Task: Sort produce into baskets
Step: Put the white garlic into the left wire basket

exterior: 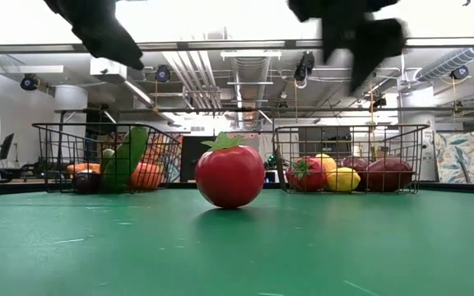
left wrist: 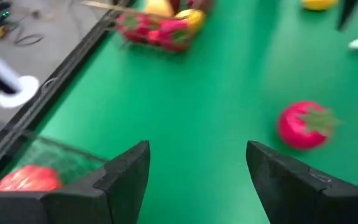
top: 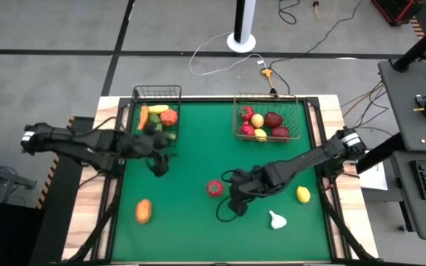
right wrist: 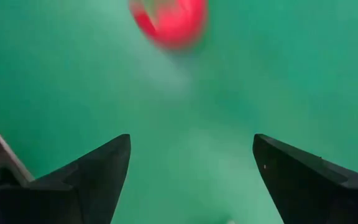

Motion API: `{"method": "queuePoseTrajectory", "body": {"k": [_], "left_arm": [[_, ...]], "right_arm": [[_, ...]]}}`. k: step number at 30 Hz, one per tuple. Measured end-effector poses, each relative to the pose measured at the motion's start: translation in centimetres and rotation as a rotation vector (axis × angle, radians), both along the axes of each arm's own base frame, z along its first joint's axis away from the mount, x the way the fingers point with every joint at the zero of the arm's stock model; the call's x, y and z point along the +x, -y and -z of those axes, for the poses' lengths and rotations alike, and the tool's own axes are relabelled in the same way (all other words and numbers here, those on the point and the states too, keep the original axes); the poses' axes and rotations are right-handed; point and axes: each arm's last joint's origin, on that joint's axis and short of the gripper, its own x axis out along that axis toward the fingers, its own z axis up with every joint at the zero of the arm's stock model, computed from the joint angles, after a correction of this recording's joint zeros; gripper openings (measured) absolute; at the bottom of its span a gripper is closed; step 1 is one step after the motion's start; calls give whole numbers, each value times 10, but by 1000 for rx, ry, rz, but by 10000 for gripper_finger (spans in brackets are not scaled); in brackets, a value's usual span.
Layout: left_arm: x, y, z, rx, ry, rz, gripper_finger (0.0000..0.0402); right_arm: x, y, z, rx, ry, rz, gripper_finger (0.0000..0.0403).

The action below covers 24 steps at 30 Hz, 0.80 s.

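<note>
A red tomato [top: 214, 188] lies on the green mat mid-table; it also shows in the low view [exterior: 230, 175], the left wrist view [left wrist: 306, 124] and the right wrist view [right wrist: 169, 22]. An orange vegetable [top: 143, 210], a yellow lemon [top: 303, 194] and white garlic [top: 276, 219] lie loose near the front. The dark wire basket [top: 156, 111] holds a cucumber and orange pieces. The wider basket [top: 266, 118] holds red and yellow fruit. My left gripper [top: 160, 168] is open and empty, in front of the dark basket. My right gripper [top: 228, 210] is open and empty, above the mat just right of the tomato.
Both baskets stand at the mat's far edge. The mat has raised dark rails [top: 117, 185] along its sides. Bare green mat [top: 198, 236] lies along the near edge between the loose pieces.
</note>
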Motion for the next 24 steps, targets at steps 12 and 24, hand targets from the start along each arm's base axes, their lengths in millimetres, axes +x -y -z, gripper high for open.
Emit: {"method": "queuePoseTrajectory", "body": {"k": [12,24], "left_arm": [[4,18,3,-1,-3,83,249],[6,19,5,-16,-3,70,249]], "right_arm": [[-54,-46,2,232,-458,227,331],[-66,-69,44,225,-551,346,329]]}}
